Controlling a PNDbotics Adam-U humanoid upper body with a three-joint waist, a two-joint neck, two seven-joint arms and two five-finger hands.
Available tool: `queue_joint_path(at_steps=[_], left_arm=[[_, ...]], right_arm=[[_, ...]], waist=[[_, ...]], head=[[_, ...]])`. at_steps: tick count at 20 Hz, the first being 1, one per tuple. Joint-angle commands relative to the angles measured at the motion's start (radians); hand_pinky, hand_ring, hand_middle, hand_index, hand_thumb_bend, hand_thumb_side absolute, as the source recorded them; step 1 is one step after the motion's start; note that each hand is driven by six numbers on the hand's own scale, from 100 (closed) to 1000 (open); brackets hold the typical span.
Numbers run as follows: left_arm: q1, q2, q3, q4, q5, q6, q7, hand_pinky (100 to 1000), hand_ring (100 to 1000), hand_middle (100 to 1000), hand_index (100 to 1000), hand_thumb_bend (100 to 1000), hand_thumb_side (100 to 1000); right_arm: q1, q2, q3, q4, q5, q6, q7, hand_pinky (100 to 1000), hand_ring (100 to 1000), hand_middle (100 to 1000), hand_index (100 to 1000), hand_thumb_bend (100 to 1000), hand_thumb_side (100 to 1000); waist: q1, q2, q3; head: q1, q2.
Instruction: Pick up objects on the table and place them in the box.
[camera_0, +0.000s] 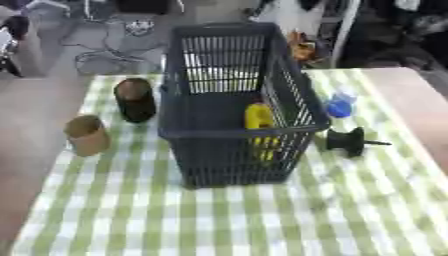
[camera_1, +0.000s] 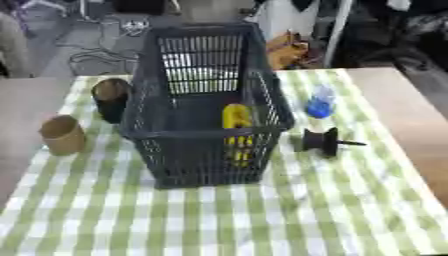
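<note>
— Since neither hand shows in either view, can we say whether they are released, clenched or grasping anything?

— No, we cannot tell; both are out of sight, so we have no hand to place things against and must go by the basket (camera_0: 236, 131) instead. It stands mid-counter on the green checked cloth (camera_0: 262, 220), and a yellow object (camera_0: 259, 120) already lies inside it, near the front wall.

— And what do we see left outside?

— Left of the basket, a dark jar (camera_0: 135, 100) stands upright just beside its wall, and a tan cup (camera_0: 87, 135) sits a little nearer us. On the right, a blue object (camera_0: 339, 106) and a black funnel-shaped piece (camera_0: 350, 142) lying on its side, spike pointing away from the basket.

— So we judge the task partly done?

— Yes; four things wait, spread on both sides, likely so either arm can reach.
</note>
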Motion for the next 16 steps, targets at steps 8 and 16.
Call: queue_joint_path(at_steps=[8,16], left_arm=[[-0.015,0.023,0.006,-0.021,-0.012,0.005,-0.011,693,494,255,872,891,637],[-0.016,0.027,0.008,-0.022,-0.023,0.008,-0.018,692,492,250,871,893,638]], right_arm=[[-0.01,-0.026,-0.012,-0.004,0.001,-0.001,0.0,614,760,741,963,116,742],[-0.01,-0.027,-0.013,-0.004,0.002,-0.001,0.0,615,760,741,963,116,741]], waist=[[-0.015,-0.001,0.0],[-0.015,-0.001,-0.001]], head=[[-0.001,0.005],[-0.001,0.005]])
